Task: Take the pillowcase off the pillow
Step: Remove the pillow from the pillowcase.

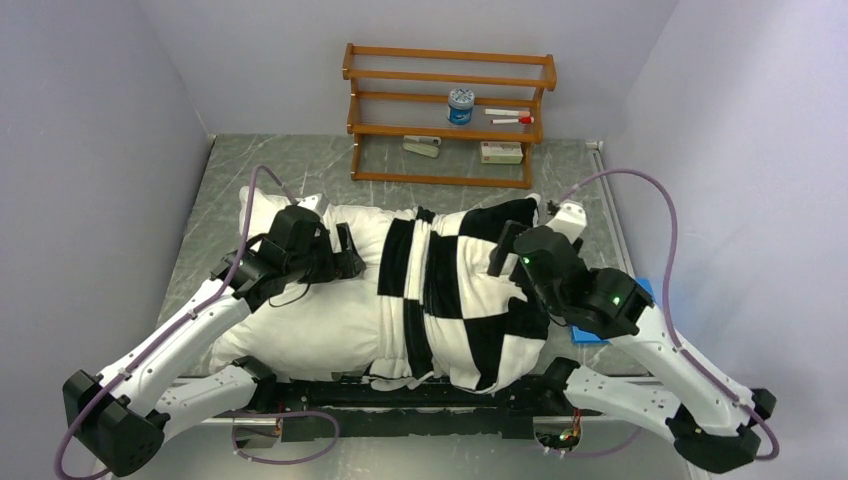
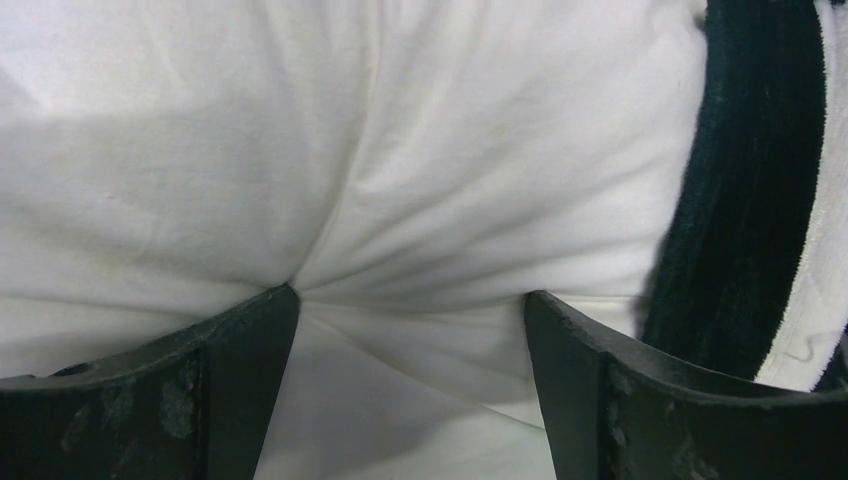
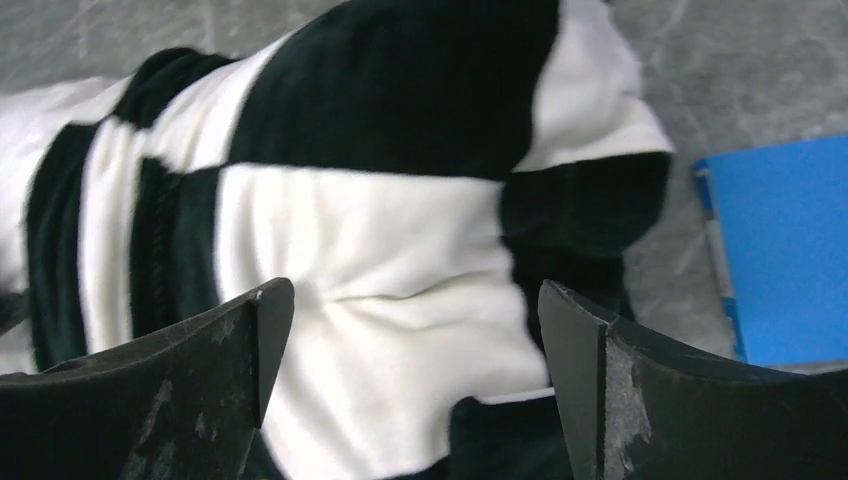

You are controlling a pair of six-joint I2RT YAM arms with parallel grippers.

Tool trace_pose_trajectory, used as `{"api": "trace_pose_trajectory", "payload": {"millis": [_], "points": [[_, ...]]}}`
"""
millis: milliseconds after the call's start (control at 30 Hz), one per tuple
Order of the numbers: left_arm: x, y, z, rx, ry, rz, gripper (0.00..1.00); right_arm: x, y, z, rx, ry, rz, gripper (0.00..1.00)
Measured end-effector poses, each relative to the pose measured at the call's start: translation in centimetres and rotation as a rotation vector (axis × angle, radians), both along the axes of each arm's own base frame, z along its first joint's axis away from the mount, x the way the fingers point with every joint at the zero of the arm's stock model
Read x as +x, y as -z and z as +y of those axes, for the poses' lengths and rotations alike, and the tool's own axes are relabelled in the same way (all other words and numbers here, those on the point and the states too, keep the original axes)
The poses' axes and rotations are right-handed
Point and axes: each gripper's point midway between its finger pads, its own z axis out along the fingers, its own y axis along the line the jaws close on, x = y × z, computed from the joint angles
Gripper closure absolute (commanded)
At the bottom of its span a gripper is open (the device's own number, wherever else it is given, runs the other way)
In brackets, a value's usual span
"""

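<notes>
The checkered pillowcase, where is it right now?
In the top view the pillowcase covers the right half of the white pillow, mid-table, its striped edge bunched near the pillow's middle; the blue pad lies just right of it.

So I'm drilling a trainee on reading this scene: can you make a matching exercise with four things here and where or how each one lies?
Things:
1 pillowcase
2 pillow
3 blue pad
4 wooden rack

States:
a at the far edge of the table
b plain white, left half bare
c checkered, covering the pillow's right half
d lying flat, right of the pillow

Pairs: 1-c, 2-b, 3-d, 4-a
</notes>
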Motion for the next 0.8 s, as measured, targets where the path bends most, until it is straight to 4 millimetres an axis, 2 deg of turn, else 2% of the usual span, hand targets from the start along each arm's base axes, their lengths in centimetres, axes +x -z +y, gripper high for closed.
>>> {"api": "trace_pose_trajectory", "payload": {"millis": [67,100,167,233,333,433,567,667,700,733,800], "points": [[0.1,-0.1,0.1,0.004,-0.006,-0.005,0.08,0.3,0.2,-2.0,0.002,0.072,0.002,0.01],[0.2,-0.2,0.1,0.005,-0.008,-0.008,0.08,0.6,1.0,-2.6,-0.006,0.097,0.02,0.01],[0.2,-0.5,0.2,0.005,-0.01,-0.014,0.07,1.0,3.9,-3.1,-0.033,0.115,0.095,0.01],[0.2,-0.6,0.2,0.005,-0.009,-0.017,0.06,1.0,7.4,-2.6,-0.033,0.091,0.2,0.03],[0.2,-1.4,0.2,0.001,-0.003,-0.034,0.05,1.0,12.5,0.3,0.056,-0.025,0.355,0.12],[-0.1,-2.6,0.6,0.001,0.001,-0.059,0.03,0.9,14.4,3.7,0.185,-0.143,0.402,0.15],[-0.5,-5.1,3.5,0.076,-0.082,-0.099,0.02,0.6,14.4,7.6,0.326,-0.255,0.392,0.13],[-0.7,-8.4,5.5,0.108,-0.15,-0.153,0.02,0.3,14.0,11.1,0.374,-0.338,0.402,0.12],[-0.7,-9.7,5.9,0.102,-0.164,-0.178,0.02,0.7,14.0,12.2,0.388,-0.353,0.409,0.11],[-0.8,-10.8,6.1,0.092,-0.172,-0.201,0.02,0.2,13.9,14.0,0.389,-0.402,0.425,0.1],[-1.1,-12.3,6.4,0.076,-0.176,-0.233,0.02,0.6,13.8,16.0,0.386,-0.438,0.441,0.08]]}}
